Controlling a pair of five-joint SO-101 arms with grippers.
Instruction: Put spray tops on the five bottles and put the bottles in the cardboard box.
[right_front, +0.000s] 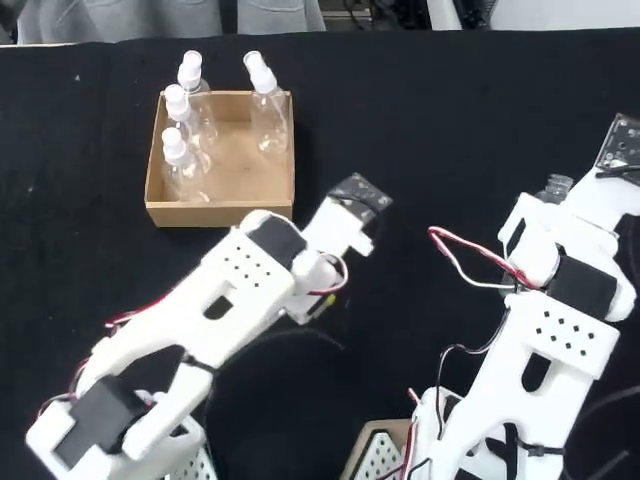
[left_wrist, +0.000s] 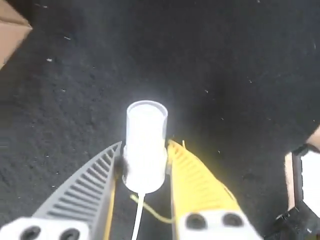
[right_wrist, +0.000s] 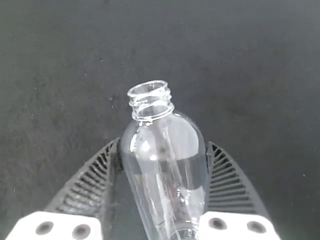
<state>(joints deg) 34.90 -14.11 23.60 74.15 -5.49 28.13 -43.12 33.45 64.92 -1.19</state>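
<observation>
The bottle is clear, glossy plastic. The spray top looks smooth white plastic. Black matt cloth covers the table; the cardboard box is dull brown.

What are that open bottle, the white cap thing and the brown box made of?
Open bottle: probably clear plastic, glossy; you see straight through it and highlights glint.
Spray top: likely white plastic, smooth.
Box: brown cardboard, matte, with dull tan walls.
</observation>
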